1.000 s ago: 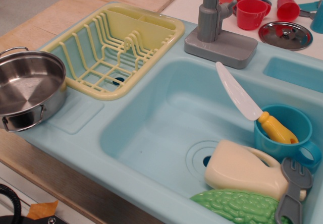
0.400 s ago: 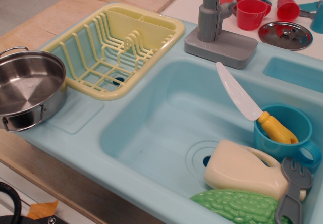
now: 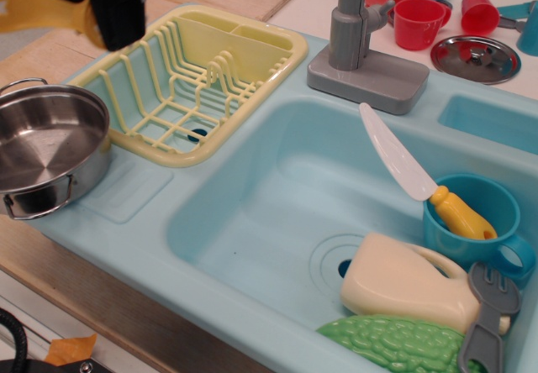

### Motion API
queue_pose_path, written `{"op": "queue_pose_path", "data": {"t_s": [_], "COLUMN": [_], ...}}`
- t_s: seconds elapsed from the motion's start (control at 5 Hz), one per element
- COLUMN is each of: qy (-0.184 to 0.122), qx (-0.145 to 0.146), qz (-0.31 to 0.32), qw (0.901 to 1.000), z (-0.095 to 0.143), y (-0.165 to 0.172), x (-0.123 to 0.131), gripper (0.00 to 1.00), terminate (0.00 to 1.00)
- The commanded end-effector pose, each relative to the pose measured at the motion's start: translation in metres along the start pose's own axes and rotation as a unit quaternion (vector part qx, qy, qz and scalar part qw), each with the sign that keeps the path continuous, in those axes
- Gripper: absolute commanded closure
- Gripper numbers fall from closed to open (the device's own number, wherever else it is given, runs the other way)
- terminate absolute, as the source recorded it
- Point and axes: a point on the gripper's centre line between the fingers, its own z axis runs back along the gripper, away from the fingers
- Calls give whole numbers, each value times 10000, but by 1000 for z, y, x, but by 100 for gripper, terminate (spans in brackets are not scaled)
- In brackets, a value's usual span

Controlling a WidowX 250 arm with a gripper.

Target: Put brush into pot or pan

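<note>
— One black robot hand (image 3: 113,7) shows at the top left, blurred. What is it carrying?

— It looks clamped on a yellow-orange plastic brush (image 3: 42,12), whose flat handle sticks out to the left, star-shaped end at the frame edge. The head is hidden behind the hand.

— And the shiny round steel pot with loop handles (image 3: 46,146)?

— Below the brush on the pale blue sink worktop (image 3: 126,192), apart from it, just beside the yellow dish rack (image 3: 189,79).
</note>
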Motion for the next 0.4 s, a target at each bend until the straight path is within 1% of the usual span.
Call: {"op": "queue_pose_path", "data": {"t_s": [0.0,0.2], "qy": [4,126], "qx": [-58,-98], "qz": [413,563], "qw": [9991,9983], "z": [-6,-7], "y": [-3,-7], "x": [-30,-43], "gripper": [100,100], "terminate": [0,100]}}
